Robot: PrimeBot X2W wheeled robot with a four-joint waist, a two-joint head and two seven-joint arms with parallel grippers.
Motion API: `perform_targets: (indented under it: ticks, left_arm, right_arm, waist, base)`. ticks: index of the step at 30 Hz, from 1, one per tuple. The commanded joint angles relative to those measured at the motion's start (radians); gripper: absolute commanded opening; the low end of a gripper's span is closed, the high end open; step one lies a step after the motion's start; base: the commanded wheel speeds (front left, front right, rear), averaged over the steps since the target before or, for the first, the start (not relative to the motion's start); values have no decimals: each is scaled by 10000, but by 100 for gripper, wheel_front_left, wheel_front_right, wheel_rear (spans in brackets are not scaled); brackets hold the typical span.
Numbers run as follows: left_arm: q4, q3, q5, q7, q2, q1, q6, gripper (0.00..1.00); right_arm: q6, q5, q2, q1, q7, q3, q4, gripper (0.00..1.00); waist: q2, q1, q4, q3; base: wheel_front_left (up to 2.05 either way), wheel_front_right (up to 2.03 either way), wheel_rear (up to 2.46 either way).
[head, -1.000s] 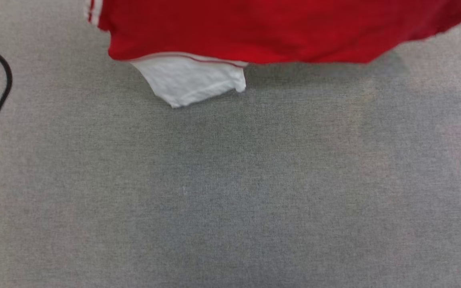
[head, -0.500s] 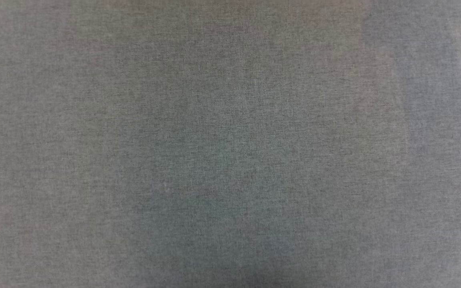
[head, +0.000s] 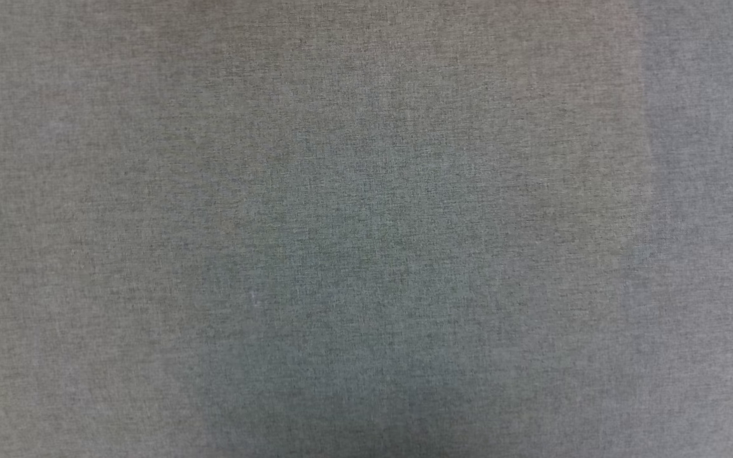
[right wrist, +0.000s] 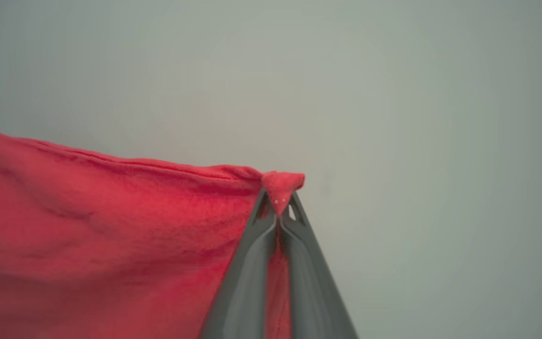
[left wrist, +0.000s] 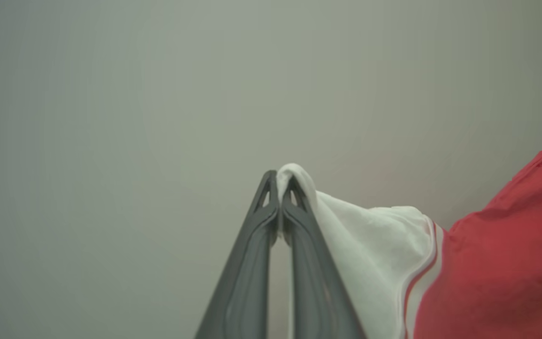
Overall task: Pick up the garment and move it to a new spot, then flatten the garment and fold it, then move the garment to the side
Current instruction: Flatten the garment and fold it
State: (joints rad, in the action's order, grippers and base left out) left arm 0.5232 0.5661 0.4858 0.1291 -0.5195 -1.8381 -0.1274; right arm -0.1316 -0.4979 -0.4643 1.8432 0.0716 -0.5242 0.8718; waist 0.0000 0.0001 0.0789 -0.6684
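Now left pincer (left wrist: 280,182) grips white sleeve (left wrist: 370,245) of garment (left wrist: 511,263), right pincer (right wrist: 279,201) red corner (right wrist: 282,181)

The garment (left wrist: 511,263) spans between the left gripper (left wrist: 279,181) and the right gripper (right wrist: 279,200).

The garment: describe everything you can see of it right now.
The garment is red, soft, knit-looking cloth with a white short sleeve edged in red-and-white striped trim. It looks lifted and spread between both arms. The left jaws are shut on a fold of the white sleeve. The right jaws are shut on a red corner at the end of a hemmed edge. Below each pinch the cloth sags in loose wrinkles. I see nothing else touching it.
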Motion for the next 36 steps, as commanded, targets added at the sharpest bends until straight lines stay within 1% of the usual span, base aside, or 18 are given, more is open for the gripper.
perform_targets:
  ticks: [1, 5, 9, 16, 24, 28, 30, 36]
  left_arm:
    - [45, 89, 107, 134, -117, 367, -20, 0]
    - [103, 274, 489, 403, -331, 1164, -27, 0]
    - [130, 550, 790, 592, -331, 1879, -30, 0]
    - [73, 591, 1330, 1139, -392, 3732, -31, 0]
    - [-480, 407, 1642, 1316, -481, 6643, 41, 0]
    - [-932, -50, 1695, 1322, -582, 8242, 142, 0]
    - [-1240, -318, 1739, 1323, -541, 9087, 231, 0]
    - [-2058, -772, 1712, 1324, -520, 11597, 362, 0]
  right_arm:
    - [9, -195, 114, -345, 178, -125, 153, 0]
    - [9, -632, 411, -1034, 582, -533, 470, 0]
    - [9, -1167, 646, -1851, 992, -909, 579, 0]
    - [9, -2068, 613, -3538, 1519, -1572, 217, 0]
    - [9, -2784, 224, -5518, 1657, -2536, -351, 0]
    - [9, -3087, 7, -6607, 1684, -3103, -702, 0]
    - [9, -3218, -152, -7157, 1699, -3394, -925, 0]
    - [9, -3797, -787, -8647, 1650, -4015, -1813, 0]
  waist:
    - [0, -1, -2, 8]
    - [0, -1, -1, 96]
    - [0, -1, 12, 305]
    - [0, -1, -49, 935]
    - [0, -1, -173, 1935]
    - [0, -1, -176, 2522]
    - [0, -1, -212, 2835]
    - [0, -1, -254, 3760]
  base:
    - [0, 0, 0]
    - [0, 0, 0]
    - [0, 0, 0]
    - [0, 0, 0]
    - [0, 0, 0]
    - [0, 0, 0]
    - [0, 0, 0]
    - [0, 0, 0]
